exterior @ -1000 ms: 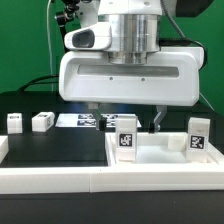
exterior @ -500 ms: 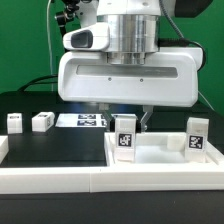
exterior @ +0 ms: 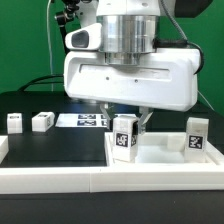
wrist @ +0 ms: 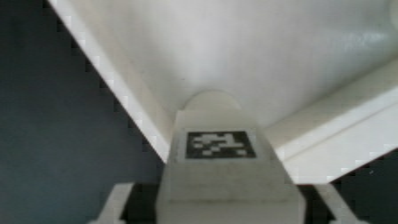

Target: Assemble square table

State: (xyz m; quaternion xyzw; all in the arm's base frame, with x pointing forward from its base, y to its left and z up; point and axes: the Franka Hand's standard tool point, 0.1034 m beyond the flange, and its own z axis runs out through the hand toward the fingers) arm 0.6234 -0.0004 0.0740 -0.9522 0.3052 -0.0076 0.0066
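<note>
Exterior view, left to right: small leg [exterior: 14, 122] and a second leg [exterior: 42, 121] just sitting on the black desk [exterior: 60, 150], marker board [exterior: 85, 121] right of them, then the fingers [exterior: 146, 121] clamped on a tagged leg [exterior: 125, 138] over the white slab's [exterior: 165, 152] left end, fourth leg [exterior: 196, 136] standing at its right.

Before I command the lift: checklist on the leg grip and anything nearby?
1. Gripper closed on the gripped leg: ok, fingers flank it in both views.
2. Leg centred between the fingers: ok in the wrist view.
3. Leg base free of the tabletop slab: not yet, its foot still rests on the slab.
4. Neighbouring leg on the slab stands apart from the gripper: ok.
5. Loose legs on the black surface at the exterior view's left, one and another, are out of the way: ok.
</note>
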